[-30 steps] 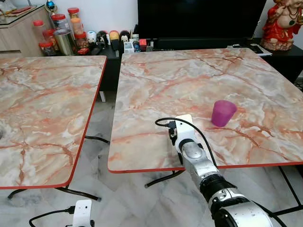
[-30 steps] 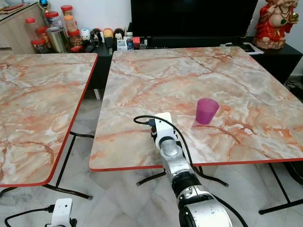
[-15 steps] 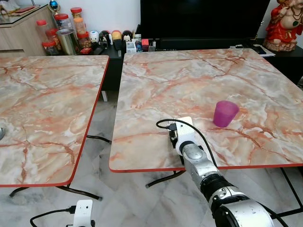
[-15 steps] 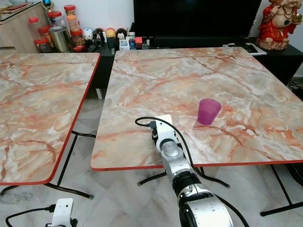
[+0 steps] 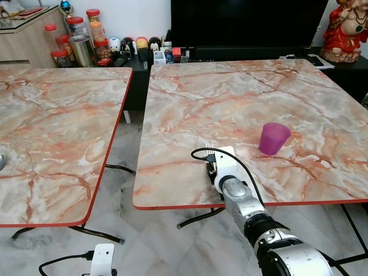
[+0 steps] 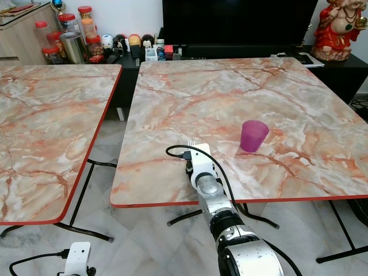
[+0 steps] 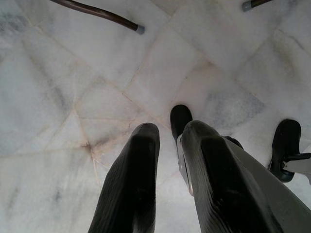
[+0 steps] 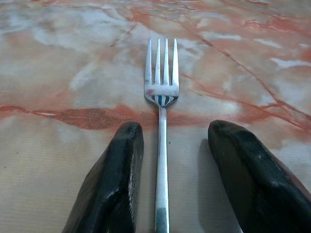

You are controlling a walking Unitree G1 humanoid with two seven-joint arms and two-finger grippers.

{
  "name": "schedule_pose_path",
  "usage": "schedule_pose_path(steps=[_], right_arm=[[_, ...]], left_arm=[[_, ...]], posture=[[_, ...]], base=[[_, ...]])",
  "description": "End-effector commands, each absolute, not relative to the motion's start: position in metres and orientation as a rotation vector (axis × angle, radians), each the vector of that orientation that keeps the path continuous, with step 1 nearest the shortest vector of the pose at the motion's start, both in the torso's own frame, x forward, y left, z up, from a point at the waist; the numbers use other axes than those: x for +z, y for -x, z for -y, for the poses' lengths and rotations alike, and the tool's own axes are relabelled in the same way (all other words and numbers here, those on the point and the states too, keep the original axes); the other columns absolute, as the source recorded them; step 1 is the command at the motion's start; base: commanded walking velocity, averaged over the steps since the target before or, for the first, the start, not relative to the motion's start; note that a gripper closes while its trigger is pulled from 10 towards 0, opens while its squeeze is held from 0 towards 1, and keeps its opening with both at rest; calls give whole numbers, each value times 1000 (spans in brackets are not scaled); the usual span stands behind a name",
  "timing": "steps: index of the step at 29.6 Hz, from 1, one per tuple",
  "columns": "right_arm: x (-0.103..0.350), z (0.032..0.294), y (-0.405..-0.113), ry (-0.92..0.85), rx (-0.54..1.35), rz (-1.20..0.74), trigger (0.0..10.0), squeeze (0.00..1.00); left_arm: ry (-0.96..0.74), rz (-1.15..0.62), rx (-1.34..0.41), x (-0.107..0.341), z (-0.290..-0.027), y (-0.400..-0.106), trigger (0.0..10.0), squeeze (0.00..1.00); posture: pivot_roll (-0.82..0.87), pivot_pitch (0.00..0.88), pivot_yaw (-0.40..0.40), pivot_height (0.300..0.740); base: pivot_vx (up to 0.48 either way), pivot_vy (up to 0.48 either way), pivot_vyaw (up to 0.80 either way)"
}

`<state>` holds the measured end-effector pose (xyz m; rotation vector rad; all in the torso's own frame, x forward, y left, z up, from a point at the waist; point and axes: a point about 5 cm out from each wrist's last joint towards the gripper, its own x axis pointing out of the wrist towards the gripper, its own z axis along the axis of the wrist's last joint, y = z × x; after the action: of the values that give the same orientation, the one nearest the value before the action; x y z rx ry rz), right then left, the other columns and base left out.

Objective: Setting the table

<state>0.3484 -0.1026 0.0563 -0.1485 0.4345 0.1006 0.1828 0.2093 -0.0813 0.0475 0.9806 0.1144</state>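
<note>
Fork laid on the bench, right pincer spread around its handle.

Eye views: the right pincer (image 5: 211,150) sits low over the near edge of the right-hand bench (image 5: 241,98), with fork (image 5: 209,146) tines peeking out past the wrist; a purple cup (image 5: 272,138) stands well apart to the right. Right wrist view: the fork (image 8: 162,111) lies flat between the released fingers (image 8: 114,179), untouched, its long axis running along the pincer, tines pointing away toward the bench's far side. The risk, as I judge it: a finger dragging the handle on retreat would skew the fork or nudge it toward the near edge. Left wrist view: the left pincer (image 7: 167,145) hangs idle over the floor, fingers slightly parted, holding nothing.
</note>
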Motion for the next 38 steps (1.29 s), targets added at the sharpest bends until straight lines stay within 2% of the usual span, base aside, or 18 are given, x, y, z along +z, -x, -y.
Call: schedule_pose_path(steps=[1, 6, 7, 8, 9, 38], right_arm=[[46, 105, -343, 151, 91, -497, 10000, 0], [44, 106, -342, 152, 91, -509, 10000, 0], [44, 105, -341, 151, 94, -512, 8980, 0], [43, 105, -341, 150, 96, -515, 8980, 0], [43, 105, -340, 151, 97, -514, 0, 0], [46, 107, -343, 162, 88, -504, 0, 0]], left_arm=[[-42, -996, 109, -82, -209, -182, 10000, 0], [-39, -1004, 109, -83, -208, -180, 10000, 0], [-36, -1006, 110, -83, -208, -180, 10000, 0], [-34, -1008, 112, -84, -208, -179, 10000, 0], [-33, -1009, 112, -84, -208, -178, 10000, 0], [3, -1018, 129, -86, -205, -176, 10000, 0]], posture=[[-42, 0, 11, 740], [-40, 0, 7, 740], [-36, 0, 6, 740], [-36, 0, 6, 740], [-36, 0, 6, 740], [-43, 7, 5, 740]], base=[[0, 0, 0], [0, 0, 0], [0, 0, 0], [0, 0, 0], [0, 0, 0], [0, 0, 0]])
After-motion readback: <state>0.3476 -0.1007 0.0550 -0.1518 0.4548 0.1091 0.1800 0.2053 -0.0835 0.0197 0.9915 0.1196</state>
